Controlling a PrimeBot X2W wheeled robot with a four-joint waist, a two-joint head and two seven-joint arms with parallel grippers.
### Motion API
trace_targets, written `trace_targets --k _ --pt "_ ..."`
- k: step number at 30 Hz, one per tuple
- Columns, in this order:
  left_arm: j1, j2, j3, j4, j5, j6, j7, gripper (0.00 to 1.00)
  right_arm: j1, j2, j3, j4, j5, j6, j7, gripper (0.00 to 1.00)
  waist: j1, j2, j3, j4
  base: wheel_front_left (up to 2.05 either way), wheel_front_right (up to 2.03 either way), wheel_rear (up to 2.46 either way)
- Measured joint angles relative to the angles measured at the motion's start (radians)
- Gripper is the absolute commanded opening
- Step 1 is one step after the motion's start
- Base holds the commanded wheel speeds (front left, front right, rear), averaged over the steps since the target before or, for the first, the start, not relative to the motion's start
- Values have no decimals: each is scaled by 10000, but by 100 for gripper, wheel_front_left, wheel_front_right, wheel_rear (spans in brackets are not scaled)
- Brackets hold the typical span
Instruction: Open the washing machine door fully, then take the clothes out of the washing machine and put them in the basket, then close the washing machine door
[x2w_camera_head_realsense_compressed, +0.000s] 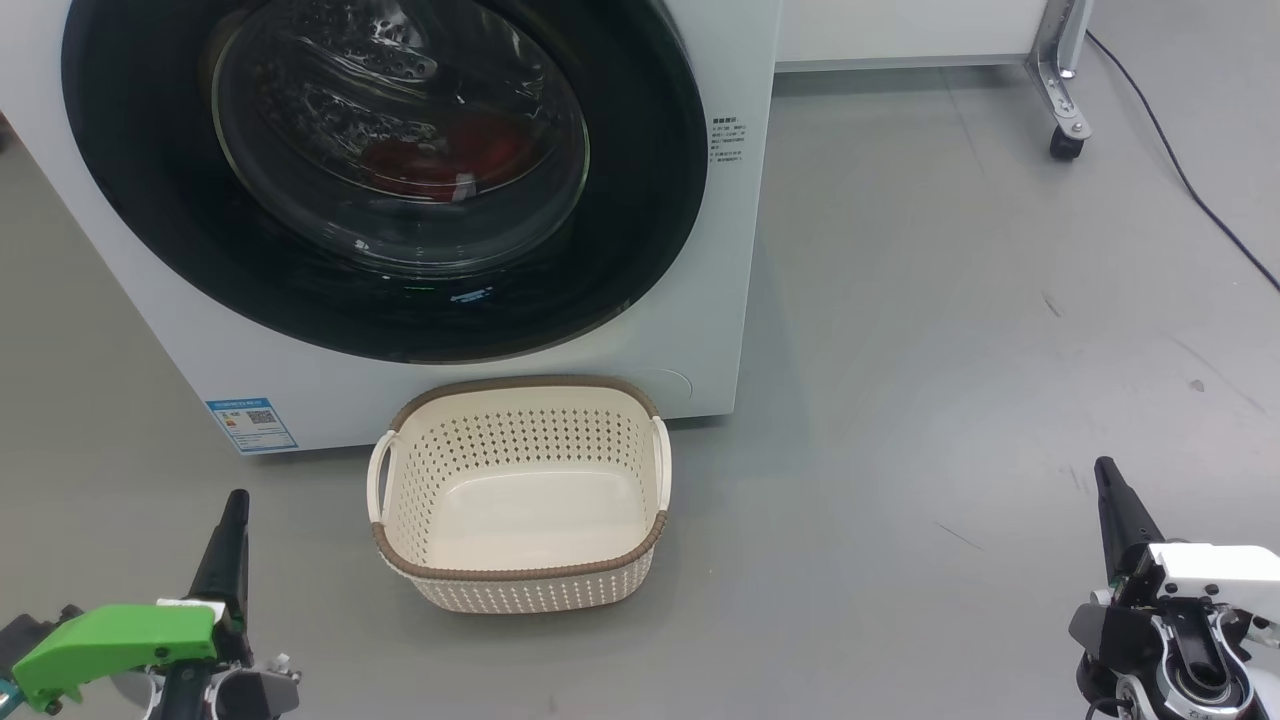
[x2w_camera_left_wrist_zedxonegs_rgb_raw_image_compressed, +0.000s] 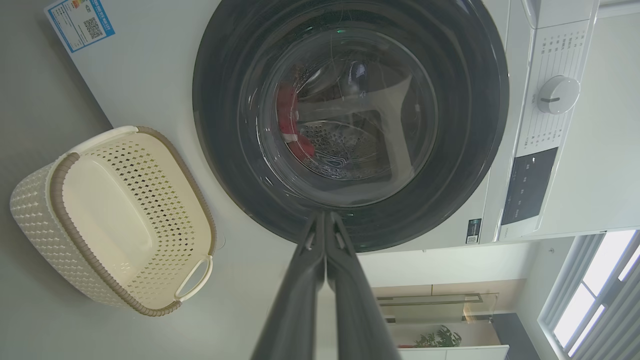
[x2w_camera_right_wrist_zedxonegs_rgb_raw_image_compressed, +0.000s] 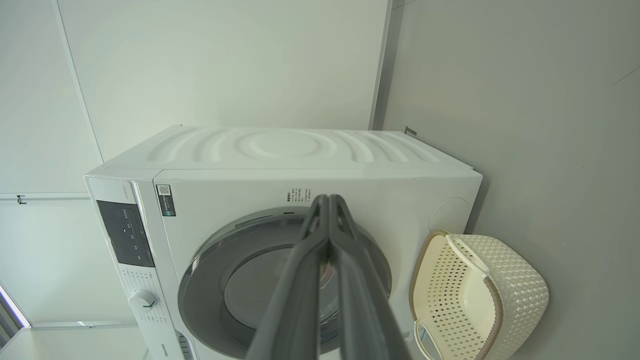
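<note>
Your washing machine door (x2w_camera_head_realsense_compressed: 385, 170) is closed, its glossy black ring lying flush against the white front of the washing machine (x2w_camera_head_realsense_compressed: 735, 300). Through the bulging glass at its centre you can see the clothes (x2w_camera_head_realsense_compressed: 450, 155), a red heap low in the drum (x2w_camera_left_wrist_zedxonegs_rgb_raw_image_compressed: 345, 142). From the left wrist they show as a red strip against the perforated steel.

The basket (x2w_camera_head_realsense_compressed: 520, 383) stands upright on the grey floor (x2w_camera_head_realsense_compressed: 900, 350), just in front of the machine and below the door. Its brown rim is close to the front panel, and you can see its bare cream bottom. A blue label (x2w_camera_head_realsense_compressed: 250, 422) is stuck on the machine's lower corner, to the left of the basket.

Your left gripper (x2w_camera_head_realsense_compressed: 237, 497) hangs at the lower left, fingers clenched together and holding nothing, well apart from the basket and the door. From its own wrist the tips point at the door's black ring. Your right gripper (x2w_camera_head_realsense_compressed: 1103, 465) sits at the lower right over bare floor, jaws likewise pressed tight with nothing between them.

The machine's knob (x2w_camera_left_wrist_zedxonegs_rgb_raw_image_compressed: 557, 94) and dark control panel (x2w_camera_left_wrist_zedxonegs_rgb_raw_image_compressed: 527, 185) are above the door. A wheeled metal leg (x2w_camera_head_realsense_compressed: 1060, 90) and a black cable (x2w_camera_head_realsense_compressed: 1180, 170) are on the floor to the far right.
</note>
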Motion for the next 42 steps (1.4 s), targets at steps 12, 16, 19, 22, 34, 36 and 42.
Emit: trace_targets --k 12,16,19,22,34,36,42 --pt "1 -17 17 0 0 0 0 0 0 4 -21 -2 -2 0 2 0 0 0 0 0 0 0 0" --pt "4 -33 17 40 -2 4 0 100 17 13 -29 33 4 -6 40 100 0 0 0 0 0 0 0" --pt "123 -203 -31 374 -2 12 0 100 266 205 -6 320 4 -10 40 100 0 0 0 0 0 0 0" --pt "318 -322 -79 514 -2 12 -2 100 485 316 25 443 2 -10 38 100 0 0 1 -1 0 0 0" --pt "308 -322 -215 389 151 12 -192 100 476 297 33 311 -224 -10 -192 100 0 0 -5 1 0 0 0" --pt "305 -322 -236 368 188 12 -209 100 476 297 44 284 -301 -10 -205 100 0 0 -7 3 0 0 0" --pt "299 -313 -311 320 677 12 -410 100 476 270 105 253 -623 -10 -382 100 0 0 -11 7 0 0 0"
